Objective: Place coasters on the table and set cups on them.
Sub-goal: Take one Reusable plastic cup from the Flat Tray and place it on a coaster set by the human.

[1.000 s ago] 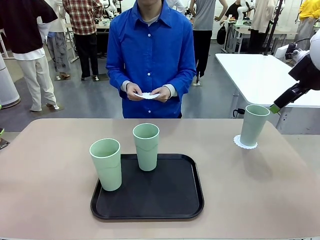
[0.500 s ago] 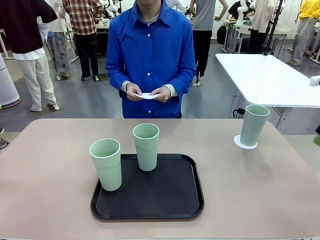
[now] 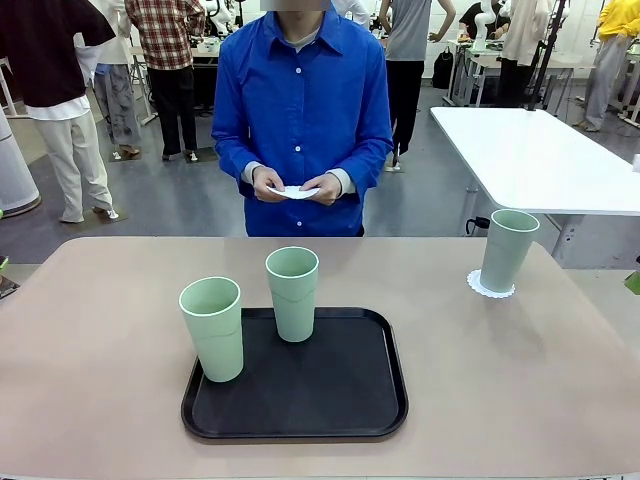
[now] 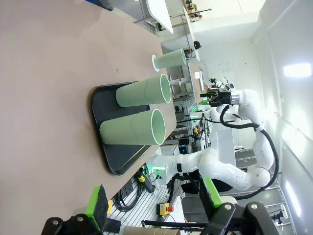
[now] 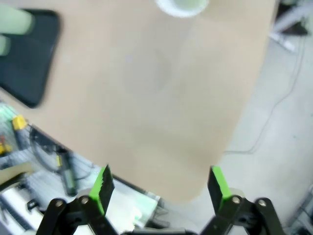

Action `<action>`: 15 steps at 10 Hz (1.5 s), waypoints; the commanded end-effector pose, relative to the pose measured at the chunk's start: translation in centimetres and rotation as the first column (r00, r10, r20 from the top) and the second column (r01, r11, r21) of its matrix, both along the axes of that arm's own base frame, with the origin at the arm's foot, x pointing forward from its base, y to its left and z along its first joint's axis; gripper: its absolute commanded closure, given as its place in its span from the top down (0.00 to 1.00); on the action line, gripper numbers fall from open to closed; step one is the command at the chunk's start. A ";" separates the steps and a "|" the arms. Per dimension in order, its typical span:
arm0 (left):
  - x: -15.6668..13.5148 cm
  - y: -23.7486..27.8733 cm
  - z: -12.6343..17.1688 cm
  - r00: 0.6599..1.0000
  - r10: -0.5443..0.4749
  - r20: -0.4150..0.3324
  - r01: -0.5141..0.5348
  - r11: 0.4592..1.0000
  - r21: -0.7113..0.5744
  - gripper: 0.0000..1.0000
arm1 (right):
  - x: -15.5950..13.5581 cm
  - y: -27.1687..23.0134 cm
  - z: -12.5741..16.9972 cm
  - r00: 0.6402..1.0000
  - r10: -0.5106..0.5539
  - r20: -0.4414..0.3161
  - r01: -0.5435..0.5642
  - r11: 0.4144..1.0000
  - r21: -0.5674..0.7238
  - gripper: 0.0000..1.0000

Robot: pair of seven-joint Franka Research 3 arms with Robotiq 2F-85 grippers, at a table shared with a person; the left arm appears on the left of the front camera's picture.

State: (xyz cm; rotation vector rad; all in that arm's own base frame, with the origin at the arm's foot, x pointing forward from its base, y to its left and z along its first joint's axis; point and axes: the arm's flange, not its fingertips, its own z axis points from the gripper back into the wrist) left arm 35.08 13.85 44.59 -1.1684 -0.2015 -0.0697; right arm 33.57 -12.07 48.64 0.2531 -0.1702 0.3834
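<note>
You're seeing both grippers w/ jaws spreading wide, gripping nothing. Left gripper (image 4: 154, 200) is pointing along table (image 3: 100, 330) toward black tray (image 3: 370, 400). Right gripper (image 5: 160, 183) is hovering high over table corner (view is blurring there). Right cup (image 3: 508, 250) is standing upright on coaster (image 3: 490, 288), far right of table. Front cup (image 3: 212, 328) and back cup (image 3: 292, 293) are standing on tray, mid-table, near each other but apart. Person's hands (image 3: 325, 188) are pinching white disc (image 3: 295, 191) at waist height, beyond far edge.
</note>
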 end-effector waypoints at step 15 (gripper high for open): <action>-0.1 0.0 0.1 1.000 -0.001 0.009 0.001 1.000 -0.010 1.00 | 2.3 -22.0 -7.1 0.973 -0.096 -0.209 0.228 0.536 0.813 1.00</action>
